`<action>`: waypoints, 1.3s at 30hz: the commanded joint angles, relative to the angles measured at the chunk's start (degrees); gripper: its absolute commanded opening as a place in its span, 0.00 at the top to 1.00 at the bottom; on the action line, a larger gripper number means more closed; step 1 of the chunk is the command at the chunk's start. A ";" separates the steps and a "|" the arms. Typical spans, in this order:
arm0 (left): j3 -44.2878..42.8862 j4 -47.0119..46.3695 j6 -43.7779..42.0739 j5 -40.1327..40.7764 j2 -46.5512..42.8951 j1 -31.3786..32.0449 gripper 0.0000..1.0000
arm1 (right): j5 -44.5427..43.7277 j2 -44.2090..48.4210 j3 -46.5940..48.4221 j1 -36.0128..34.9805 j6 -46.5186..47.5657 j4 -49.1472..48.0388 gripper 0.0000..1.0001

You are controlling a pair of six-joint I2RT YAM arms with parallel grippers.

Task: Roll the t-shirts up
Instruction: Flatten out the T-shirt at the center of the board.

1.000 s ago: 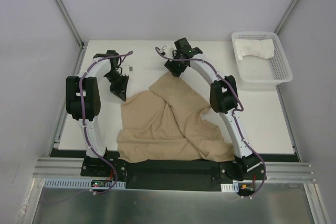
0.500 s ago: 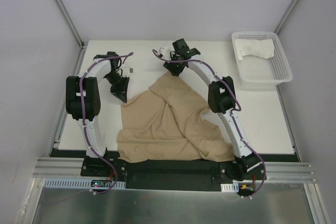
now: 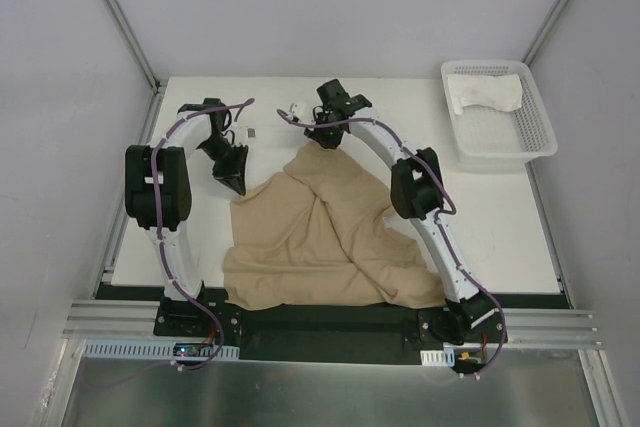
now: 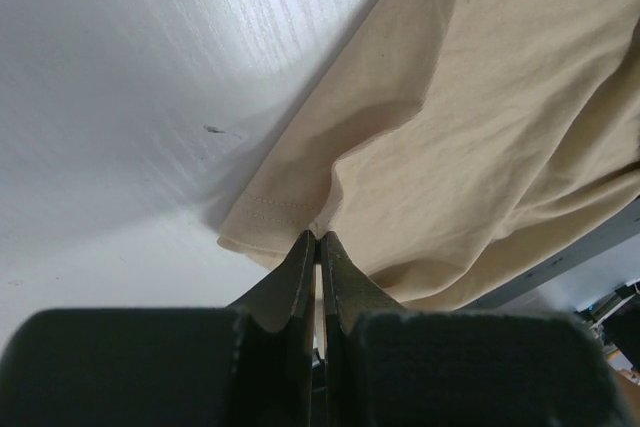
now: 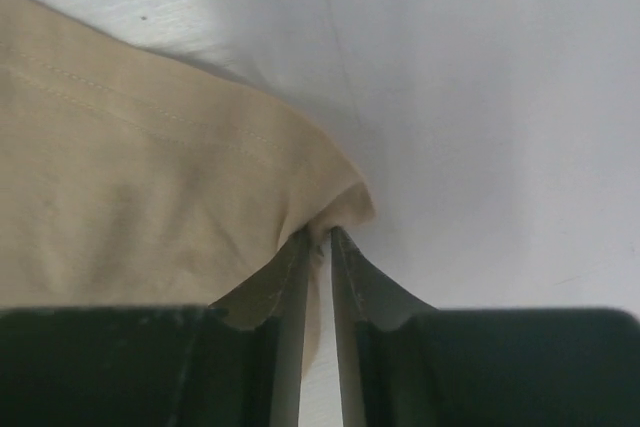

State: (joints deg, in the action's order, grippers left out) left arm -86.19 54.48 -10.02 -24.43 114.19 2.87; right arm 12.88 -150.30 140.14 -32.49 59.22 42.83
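I have both arms reaching forward with the elbows bowed outward. The left arm [image 3: 155, 187] has its wrist pitched down, and the left hand [image 4: 317, 239] has its fingers pressed together on a hem of the tan t-shirt [image 4: 480, 127]. The right arm [image 3: 415, 187] reaches farther and curves inward. The right hand [image 5: 318, 237] has a slim gap between its fingers and pinches a corner of the same shirt.

2 white-black arms [image 3: 170, 259], purple cables [image 3: 456, 242]
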 commanded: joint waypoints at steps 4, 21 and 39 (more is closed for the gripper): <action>-1.34 2.03 -0.44 -2.56 -2.04 -0.59 1.00 | 2.50 0.53 0.67 -1.09 2.93 5.87 0.99; -5.30 2.21 -2.99 2.10 -8.20 -2.08 1.00 | 0.12 22.77 -14.71 11.48 -17.12 -4.95 0.99; -26.74 5.72 -5.97 4.20 -10.21 -2.35 1.00 | -2.87 32.34 -12.44 23.34 -23.80 -5.30 0.99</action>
State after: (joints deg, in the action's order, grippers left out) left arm -107.07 58.52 -13.69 -23.92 108.55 0.91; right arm 12.43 -126.13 122.06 -13.61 40.40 40.38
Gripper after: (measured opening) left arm 0.008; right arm 0.009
